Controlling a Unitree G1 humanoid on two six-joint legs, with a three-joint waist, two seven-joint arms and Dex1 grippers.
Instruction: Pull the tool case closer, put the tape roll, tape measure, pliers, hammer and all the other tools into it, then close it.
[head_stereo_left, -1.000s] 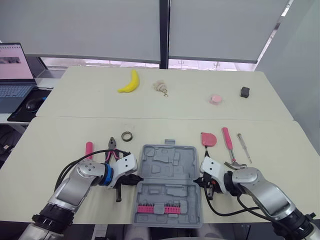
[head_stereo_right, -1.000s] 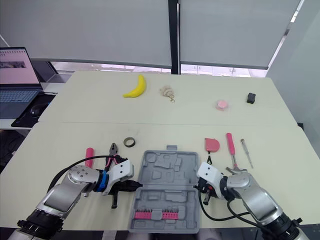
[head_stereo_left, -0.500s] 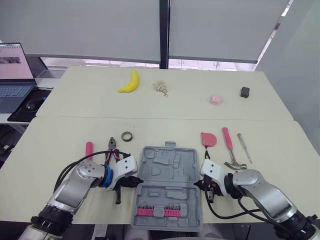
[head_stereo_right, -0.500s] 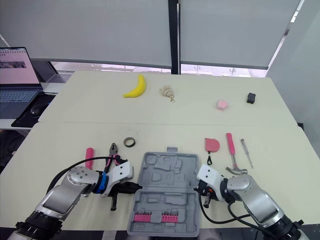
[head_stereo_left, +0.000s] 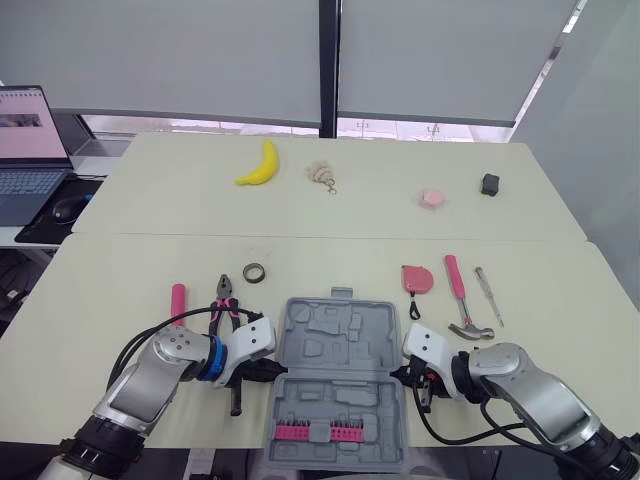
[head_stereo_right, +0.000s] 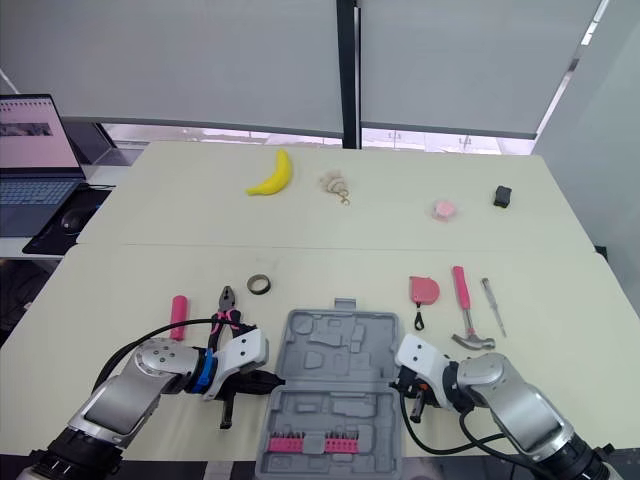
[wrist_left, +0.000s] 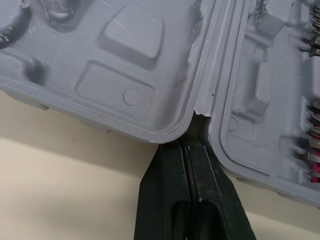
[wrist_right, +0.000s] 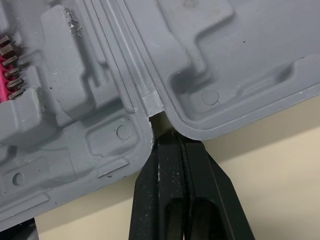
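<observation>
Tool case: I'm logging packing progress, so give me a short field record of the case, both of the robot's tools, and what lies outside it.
case: tool case, open flat
left tool: shut, tips at the case's left hinge notch
right tool: shut, tips at the right hinge notch
in case: pink bit strip
out, left of case: tape roll, pliers, pink handle
out, right of case: tape measure, hammer, screwdriver

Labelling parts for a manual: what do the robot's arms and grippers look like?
Left forearm and right forearm: rounded silver-grey shells with white wrist housings; a blue ring on the left. Left gripper and right gripper: two black tapered fingers. Black cables loop off both arms.
</observation>
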